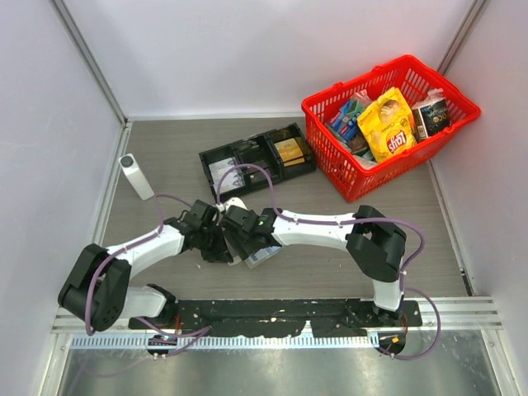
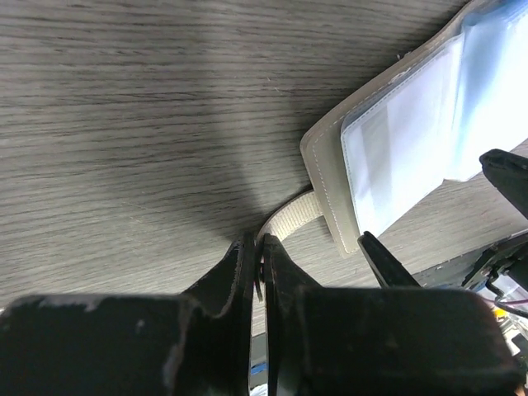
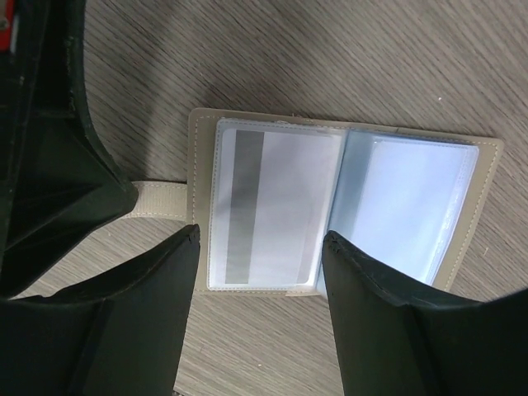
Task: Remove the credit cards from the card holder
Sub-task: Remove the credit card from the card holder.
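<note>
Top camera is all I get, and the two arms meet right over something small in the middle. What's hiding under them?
Observer: The card holder. It is lying open flat on the table. The right wrist camera shows a white card with a grey stripe in one of its clear pockets.
Operator: Is either claw actually gripping it?
Observer: Yes. The left wrist camera shows the left gripper pinched shut on the beige strap that sticks out from the holder's edge.
</note>
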`<state>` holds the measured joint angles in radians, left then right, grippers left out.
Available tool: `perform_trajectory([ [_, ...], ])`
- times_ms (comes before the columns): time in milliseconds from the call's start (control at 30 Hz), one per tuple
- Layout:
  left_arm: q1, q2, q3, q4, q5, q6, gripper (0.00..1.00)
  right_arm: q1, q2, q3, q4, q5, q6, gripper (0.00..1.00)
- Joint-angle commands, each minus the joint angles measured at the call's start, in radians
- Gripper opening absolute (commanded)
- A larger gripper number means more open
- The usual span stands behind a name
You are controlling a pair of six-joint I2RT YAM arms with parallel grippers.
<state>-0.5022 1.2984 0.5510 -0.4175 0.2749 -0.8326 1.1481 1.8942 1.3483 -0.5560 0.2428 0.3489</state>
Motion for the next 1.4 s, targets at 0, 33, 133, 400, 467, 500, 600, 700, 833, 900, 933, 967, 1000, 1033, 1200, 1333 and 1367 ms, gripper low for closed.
perform_trajectory([
  [0, -0.002, -0.031, 0.015, -0.007, -0.064, 0.032, 0.08, -0.007, -0.014, 0.005, 0.025, -0.017, 0.038, 0.65],
  [33, -0.004, -0.033, 0.026, -0.020, -0.084, 0.041, 0.08, -0.016, -0.026, -0.004, 0.043, -0.026, 0.044, 0.65],
  [133, -0.004, -0.028, 0.073, -0.070, -0.150, 0.073, 0.08, -0.034, -0.063, -0.058, 0.088, -0.078, 0.073, 0.65],
  [400, -0.015, -0.039, 0.266, -0.228, -0.255, 0.125, 0.30, -0.140, -0.196, -0.212, 0.289, -0.218, 0.150, 0.52],
  [467, -0.024, -0.054, 0.303, -0.244, -0.246, 0.116, 0.30, -0.171, -0.214, -0.247, 0.339, -0.287, 0.171, 0.44],
  [500, -0.030, -0.062, 0.316, -0.242, -0.231, 0.107, 0.30, -0.180, -0.221, -0.267, 0.359, -0.313, 0.186, 0.40],
  [600, -0.055, -0.047, 0.342, -0.221, -0.178, 0.069, 0.27, -0.220, -0.231, -0.305, 0.436, -0.365, 0.206, 0.30],
  [700, -0.084, -0.004, 0.345, -0.185, -0.146, 0.047, 0.25, -0.241, -0.227, -0.336, 0.472, -0.408, 0.225, 0.28],
  [833, -0.104, 0.068, 0.314, -0.135, -0.091, 0.020, 0.23, -0.254, -0.210, -0.363, 0.502, -0.435, 0.234, 0.26],
  [900, -0.105, 0.093, 0.285, -0.103, -0.066, 0.004, 0.23, -0.254, -0.199, -0.377, 0.515, -0.438, 0.237, 0.26],
  [933, -0.104, 0.099, 0.274, -0.089, -0.063, -0.003, 0.23, -0.255, -0.196, -0.386, 0.516, -0.438, 0.242, 0.27],
  [967, -0.105, 0.104, 0.261, -0.077, -0.057, -0.014, 0.23, -0.255, -0.195, -0.393, 0.522, -0.438, 0.243, 0.26],
  [1000, -0.104, 0.107, 0.241, -0.058, -0.054, -0.025, 0.24, -0.255, -0.195, -0.400, 0.524, -0.438, 0.246, 0.26],
  [1033, -0.104, 0.107, 0.227, -0.043, -0.060, -0.037, 0.25, -0.255, -0.193, -0.406, 0.533, -0.436, 0.248, 0.26],
  [1200, -0.102, 0.128, 0.184, 0.023, -0.068, -0.091, 0.32, -0.257, -0.179, -0.439, 0.550, -0.433, 0.260, 0.26],
  [1333, -0.102, 0.145, 0.179, 0.054, -0.068, -0.118, 0.36, -0.257, -0.162, -0.456, 0.550, -0.427, 0.263, 0.25],
  [1367, -0.104, 0.148, 0.179, 0.060, -0.065, -0.122, 0.36, -0.258, -0.158, -0.457, 0.550, -0.425, 0.265, 0.25],
])
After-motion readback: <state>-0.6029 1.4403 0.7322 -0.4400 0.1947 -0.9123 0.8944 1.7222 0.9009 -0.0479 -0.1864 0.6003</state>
